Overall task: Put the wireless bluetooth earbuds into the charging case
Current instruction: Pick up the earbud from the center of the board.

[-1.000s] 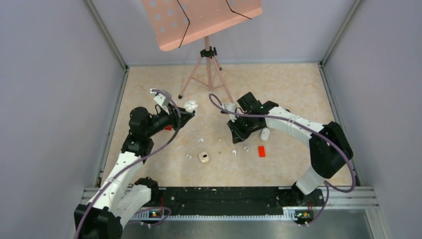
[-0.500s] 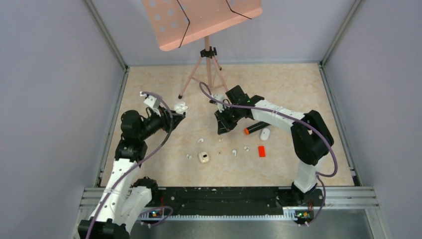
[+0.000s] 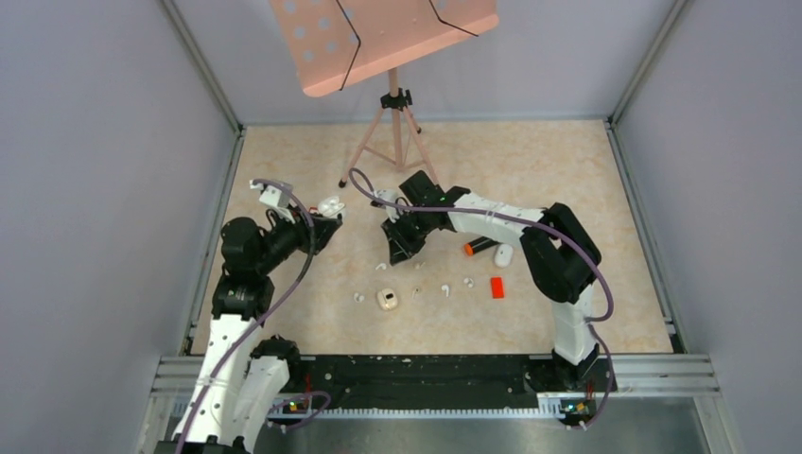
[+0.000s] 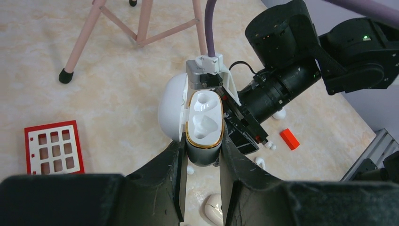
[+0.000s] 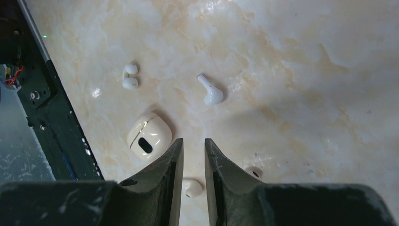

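Note:
My left gripper is shut on an open charging case, held off the table; it has a dark body, a gold rim, a white lid and two vacant white wells. From above, that case sits at my left gripper's tip. My right gripper hovers just right of it, fingers pointing down. Its jaws stand slightly apart with nothing between them. White earbuds lie on the table below: a stemmed one, a pair, one under the jaws and one at their right.
A closed cream case lies among the earbuds. A white case, an orange-tipped marker and a small red block lie to the right. A pink music stand's tripod stands behind. A red grid tile lies left.
Both arms have swung left. The right gripper left the white case's side and came beside the held case, its jaws a little wider. The left gripper carried the open case left.

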`<state>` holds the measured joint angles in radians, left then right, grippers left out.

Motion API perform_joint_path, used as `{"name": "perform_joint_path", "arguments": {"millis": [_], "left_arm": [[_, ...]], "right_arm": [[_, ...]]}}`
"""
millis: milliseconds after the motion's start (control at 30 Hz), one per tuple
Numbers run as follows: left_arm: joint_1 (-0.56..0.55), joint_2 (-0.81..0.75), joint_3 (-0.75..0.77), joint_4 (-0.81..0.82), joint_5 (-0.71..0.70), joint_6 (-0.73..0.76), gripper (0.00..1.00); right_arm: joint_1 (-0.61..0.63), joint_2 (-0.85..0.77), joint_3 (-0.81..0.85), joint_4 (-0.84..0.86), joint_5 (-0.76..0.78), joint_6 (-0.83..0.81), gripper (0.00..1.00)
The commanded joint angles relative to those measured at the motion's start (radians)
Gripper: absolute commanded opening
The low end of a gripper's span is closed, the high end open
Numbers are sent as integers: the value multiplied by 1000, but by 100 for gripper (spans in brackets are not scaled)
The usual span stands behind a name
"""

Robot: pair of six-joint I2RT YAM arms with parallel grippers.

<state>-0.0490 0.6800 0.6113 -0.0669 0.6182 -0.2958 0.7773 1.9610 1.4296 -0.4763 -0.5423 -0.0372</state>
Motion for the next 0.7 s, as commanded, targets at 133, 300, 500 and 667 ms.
{"name": "perform_joint_path", "arguments": {"millis": [133, 300, 500, 667], "left_arm": [[28, -66, 1, -50, -69, -26, 0], [29, -58, 1, -47, -70, -14, 0], [30, -30, 12, -34, -69, 8, 0], [31, -5, 15, -26, -52, 5, 0]], "right_arm": [[28, 40, 69, 34, -27, -68, 26], [1, -73, -19, 1, 38, -166, 25], [-13, -248, -177, -120, 278, -157, 24], [-14, -330, -267, -149, 339, -132, 23]]}}
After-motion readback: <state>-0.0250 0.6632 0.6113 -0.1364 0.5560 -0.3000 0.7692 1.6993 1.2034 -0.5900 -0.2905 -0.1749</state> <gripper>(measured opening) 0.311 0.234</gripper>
